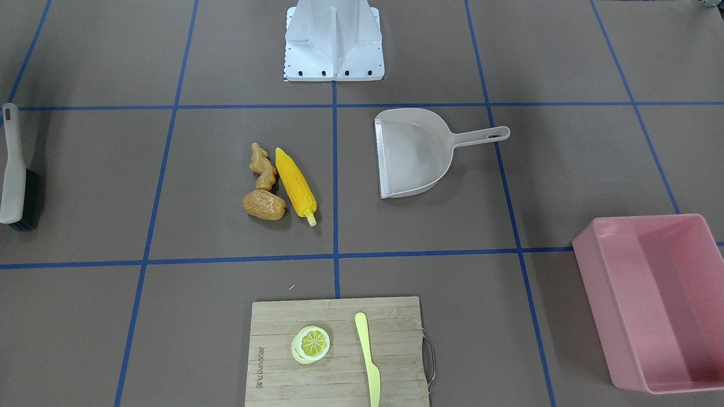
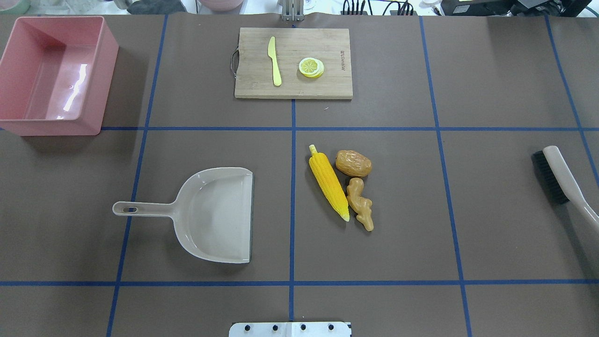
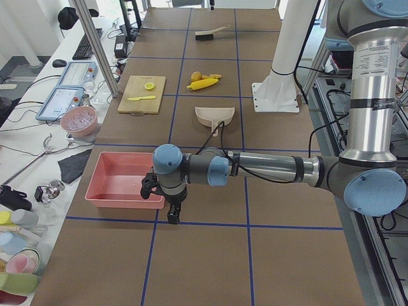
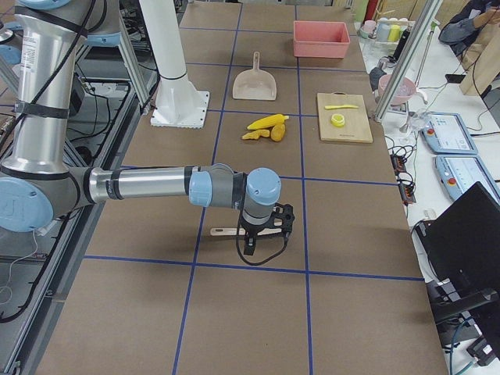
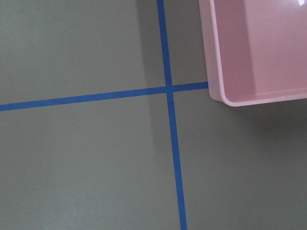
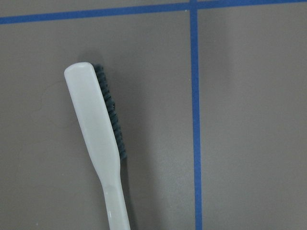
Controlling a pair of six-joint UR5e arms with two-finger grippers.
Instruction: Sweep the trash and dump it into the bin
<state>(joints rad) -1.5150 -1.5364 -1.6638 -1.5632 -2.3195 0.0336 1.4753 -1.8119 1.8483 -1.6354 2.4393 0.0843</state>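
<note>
left pincer [image 3: 167, 203] near the bin [image 3: 118, 201], right pincer [image 4: 262, 234] over the brush [image 6: 96, 139]; both spread wide.

Cutting board [image 1: 339, 333] mark: one short line of dark letters burnt into the wood along a short edge. It runs sideways in the front-facing view, and the letters are too small to read with any certainty.
Left arm [image 3: 375, 95] sticker: a pale label with lines of dark print wrapped round the upright silver tube. The print is too fine to read.
Right arm [image 4: 35, 94] sticker: the same kind of label on its upright tube, also unreadable.
Pendant screens [image 4: 447, 133]: lit displays on the side bench, with nothing legible on them.
Legible text: none that I can make out.
</note>
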